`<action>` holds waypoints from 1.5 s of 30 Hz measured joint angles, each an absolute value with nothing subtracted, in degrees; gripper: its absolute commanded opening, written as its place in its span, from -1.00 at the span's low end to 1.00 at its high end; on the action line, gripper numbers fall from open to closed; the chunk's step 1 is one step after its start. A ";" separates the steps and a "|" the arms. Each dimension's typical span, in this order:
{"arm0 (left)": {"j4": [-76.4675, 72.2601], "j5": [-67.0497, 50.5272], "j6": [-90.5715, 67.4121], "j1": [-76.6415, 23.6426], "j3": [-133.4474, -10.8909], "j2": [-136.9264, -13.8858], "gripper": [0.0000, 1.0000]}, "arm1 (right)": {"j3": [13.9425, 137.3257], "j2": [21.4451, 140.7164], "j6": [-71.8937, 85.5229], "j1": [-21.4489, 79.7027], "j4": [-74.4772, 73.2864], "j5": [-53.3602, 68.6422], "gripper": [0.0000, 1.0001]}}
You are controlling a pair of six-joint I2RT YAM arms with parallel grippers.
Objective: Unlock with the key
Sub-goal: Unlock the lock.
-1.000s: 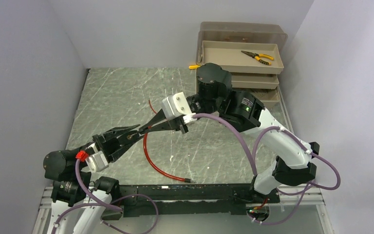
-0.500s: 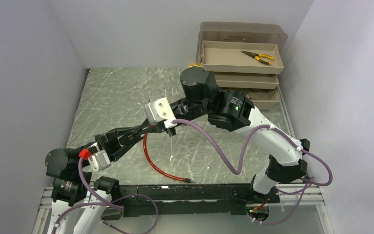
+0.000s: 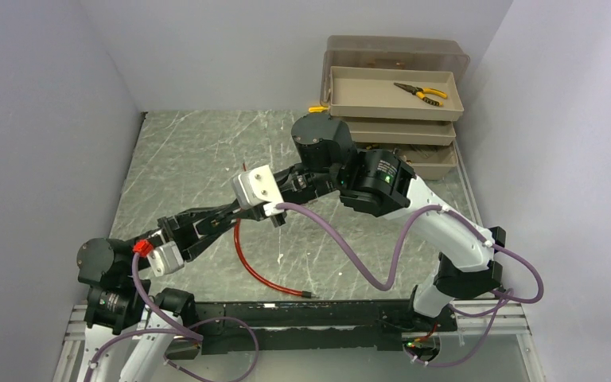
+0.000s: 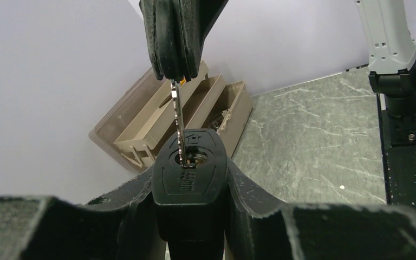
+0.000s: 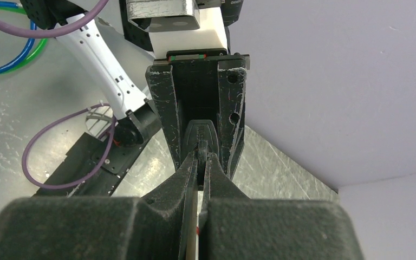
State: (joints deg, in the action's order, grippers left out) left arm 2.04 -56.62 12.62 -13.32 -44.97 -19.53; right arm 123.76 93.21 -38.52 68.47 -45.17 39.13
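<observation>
Though top hides it, key tip at keyhole | R tool grips key | L tool holds lock

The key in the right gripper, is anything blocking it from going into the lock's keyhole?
Nothing visible does. In the left wrist view the key, pinched in the right gripper, lines up with the lock clamped in the left gripper, and its tip already meets the keyhole.
</observation>
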 measured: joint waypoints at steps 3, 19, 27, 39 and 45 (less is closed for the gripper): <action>2.04 -56.62 12.62 -13.30 -44.97 -19.73 -1.00 | 123.76 93.21 -38.63 68.51 -45.32 38.87 -1.00; 1.26 -56.71 12.49 -13.32 -44.97 -19.73 -1.00 | 118.63 89.54 -38.87 68.79 -43.09 36.93 -1.00; 0.03 -57.21 12.64 -13.32 -44.69 -19.68 -1.00 | 118.26 88.97 -38.76 68.82 -42.81 37.10 -1.00; -0.03 -57.58 13.54 -13.30 -44.25 -19.59 -1.00 | 122.45 91.72 -39.11 69.54 -45.65 35.42 -1.00; 1.45 -57.60 14.52 -13.13 -44.25 -19.59 -1.00 | 126.61 93.95 -41.54 72.34 -49.30 29.43 -1.00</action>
State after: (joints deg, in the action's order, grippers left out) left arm 1.45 -57.60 14.52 -13.13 -44.25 -19.59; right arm 126.61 93.95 -41.54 72.34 -49.30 29.43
